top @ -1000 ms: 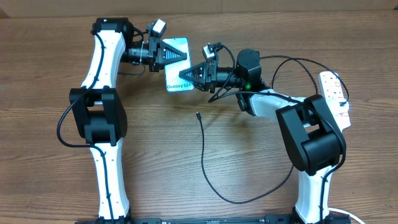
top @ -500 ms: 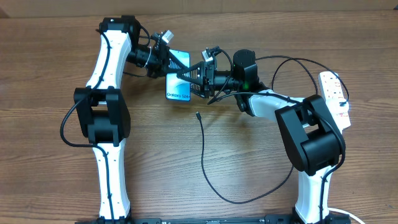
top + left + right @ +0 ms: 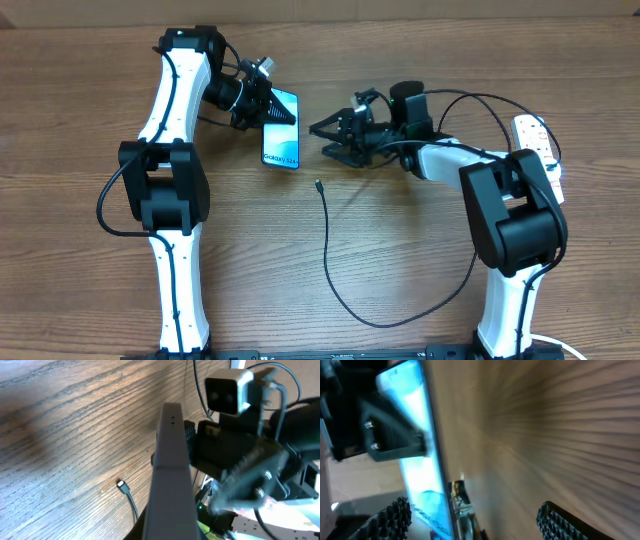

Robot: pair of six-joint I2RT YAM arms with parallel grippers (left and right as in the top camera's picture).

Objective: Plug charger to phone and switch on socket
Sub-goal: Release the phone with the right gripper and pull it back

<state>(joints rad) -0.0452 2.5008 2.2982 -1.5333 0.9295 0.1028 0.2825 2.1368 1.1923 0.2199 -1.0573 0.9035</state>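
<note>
The phone, blue screen with dark text, is held at its far end by my left gripper, which is shut on it. In the left wrist view the phone's dark edge runs up the middle and hides my fingers. My right gripper stands open just right of the phone, not touching it. In the right wrist view the phone's screen is at the left, near one fingertip. The charger's tiny plug lies on the wood below the phone, also seen as the plug. The socket lies at the far right.
The black charger cable loops from the plug toward the near edge and round and up under the right arm. A white lead shows at the near edge, by the right arm's base. The wooden table shows bare at the left.
My right gripper has opened, let go of the phone and drawn back to the right. My left gripper keeps the phone, which has shifted slightly left and turned more lengthwise.
</note>
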